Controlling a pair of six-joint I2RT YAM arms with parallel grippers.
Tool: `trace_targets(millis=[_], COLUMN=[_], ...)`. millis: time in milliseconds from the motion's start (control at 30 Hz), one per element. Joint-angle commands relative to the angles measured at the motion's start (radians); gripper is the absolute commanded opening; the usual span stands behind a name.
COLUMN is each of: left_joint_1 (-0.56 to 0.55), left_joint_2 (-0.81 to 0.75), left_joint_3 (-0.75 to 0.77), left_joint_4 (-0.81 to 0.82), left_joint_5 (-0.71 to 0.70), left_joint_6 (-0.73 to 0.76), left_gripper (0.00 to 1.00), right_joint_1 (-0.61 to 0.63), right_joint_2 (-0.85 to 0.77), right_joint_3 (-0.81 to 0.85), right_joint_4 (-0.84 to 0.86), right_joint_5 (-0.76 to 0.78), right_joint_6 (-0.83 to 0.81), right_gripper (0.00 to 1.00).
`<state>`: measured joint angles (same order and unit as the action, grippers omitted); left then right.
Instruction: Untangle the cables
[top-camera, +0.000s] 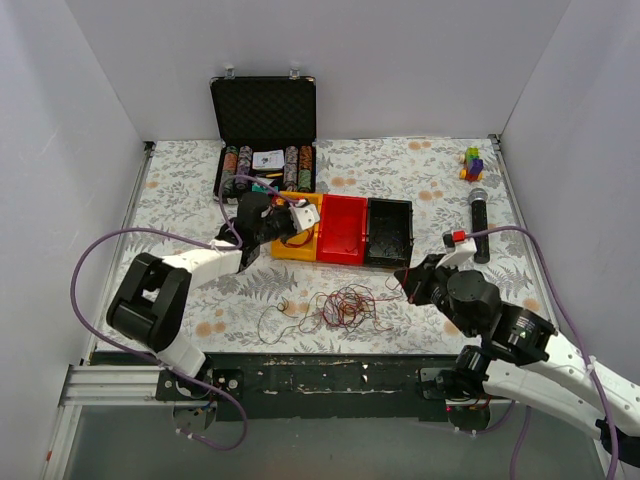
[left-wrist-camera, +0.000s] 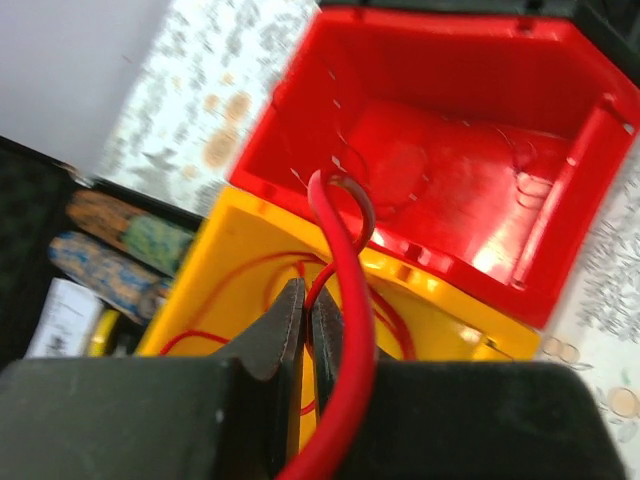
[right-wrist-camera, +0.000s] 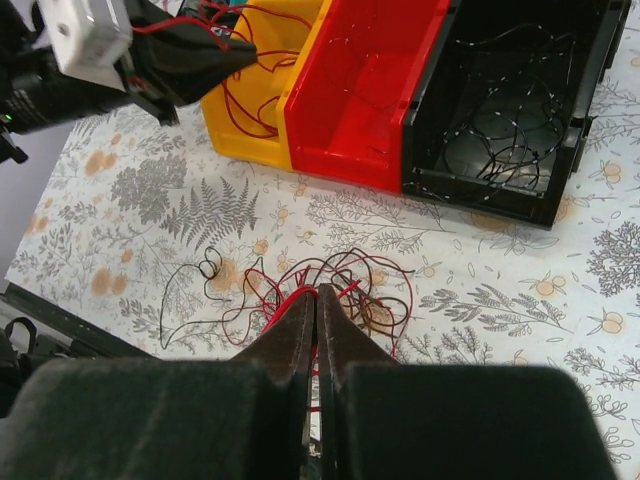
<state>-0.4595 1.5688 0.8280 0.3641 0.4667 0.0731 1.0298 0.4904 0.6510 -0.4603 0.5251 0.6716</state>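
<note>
The cables (top-camera: 345, 305) lie in a loose red and dark nest on the table in front of the bins, also seen in the right wrist view (right-wrist-camera: 372, 282). My right gripper (top-camera: 405, 281) sits just right of the nest; its jaws (right-wrist-camera: 317, 292) are shut on a red wire from it. My left gripper (top-camera: 291, 222) hovers over the yellow bin (top-camera: 288, 246), shut (left-wrist-camera: 308, 290) on a red wire (left-wrist-camera: 352, 300) that loops up in front of the camera. More red wire lies in the yellow bin (left-wrist-camera: 230, 262).
A red bin (top-camera: 342, 228) and a black bin (top-camera: 388, 232) with thin dark wires (right-wrist-camera: 500, 130) stand right of the yellow one. An open case of poker chips (top-camera: 262, 130) is behind. A microphone (top-camera: 479, 222) and toy bricks (top-camera: 471, 163) lie far right.
</note>
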Motion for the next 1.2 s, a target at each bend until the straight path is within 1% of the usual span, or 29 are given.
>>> trace_targets(millis=[0, 133, 167, 200, 233, 267, 300, 367, 467, 633, 700, 800, 900, 1033, 1100, 1167], left_joint_1=[-0.004, -0.004, -0.002, -0.004, -0.004, -0.004, -0.004, -0.004, -0.004, -0.008, -0.016, -0.021, -0.024, -0.028, -0.034, -0.041], left_joint_2=[0.028, 0.045, 0.048, 0.048, 0.051, 0.050, 0.043, 0.028, -0.015, -0.137, -0.208, -0.300, -0.397, -0.529, -0.552, -0.547], left_joint_3=[-0.047, -0.073, -0.073, -0.064, -0.055, -0.043, -0.029, -0.001, 0.023, 0.008, 0.002, 0.003, 0.003, 0.003, 0.025, 0.049], left_joint_4=[-0.025, -0.011, -0.007, -0.013, -0.023, -0.030, -0.042, -0.079, -0.138, -0.230, -0.272, -0.355, -0.447, -0.470, -0.467, -0.465], left_joint_5=[0.018, 0.015, 0.009, 0.006, 0.006, 0.001, 0.000, -0.003, -0.010, 0.033, 0.052, 0.088, 0.121, 0.186, 0.211, 0.204], left_joint_6=[-0.064, -0.065, -0.065, -0.094, -0.099, -0.107, -0.110, -0.116, -0.130, -0.159, -0.171, -0.202, -0.229, -0.288, -0.315, -0.343], left_gripper=[0.00, 0.00, 0.06, 0.19, 0.35, 0.58, 0.69, 0.73, 0.78, 0.79, 0.81, 0.81, 0.79, 0.79, 0.79, 0.78], right_joint_1=[0.004, 0.003, 0.004, 0.003, 0.003, 0.003, 0.003, 0.003, 0.003, 0.003, 0.003, 0.001, 0.000, -0.002, -0.007, -0.008], right_joint_2=[0.036, 0.047, 0.048, 0.047, 0.048, 0.048, 0.051, 0.056, 0.069, 0.106, 0.129, 0.164, 0.209, 0.255, 0.281, 0.307], right_joint_3=[0.056, 0.062, 0.064, 0.067, 0.071, 0.075, 0.078, 0.088, 0.105, 0.136, 0.153, 0.182, 0.220, 0.249, 0.265, 0.283], right_joint_4=[0.084, 0.092, 0.094, 0.095, 0.092, 0.095, 0.097, 0.100, 0.115, 0.155, 0.166, 0.183, 0.201, 0.250, 0.273, 0.284], right_joint_5=[0.024, 0.029, 0.030, 0.032, 0.029, 0.026, 0.021, 0.013, -0.003, -0.030, -0.042, -0.054, -0.082, -0.149, -0.174, -0.188], right_joint_6=[-0.069, -0.086, -0.087, -0.090, -0.092, -0.093, -0.098, -0.107, -0.122, -0.153, -0.164, -0.178, -0.188, -0.207, -0.216, -0.222], right_gripper=[0.01, 0.01, 0.01, 0.01, 0.01, 0.01, 0.01, 0.01, 0.01, 0.01, 0.01, 0.01, 0.01, 0.01, 0.01, 0.01])
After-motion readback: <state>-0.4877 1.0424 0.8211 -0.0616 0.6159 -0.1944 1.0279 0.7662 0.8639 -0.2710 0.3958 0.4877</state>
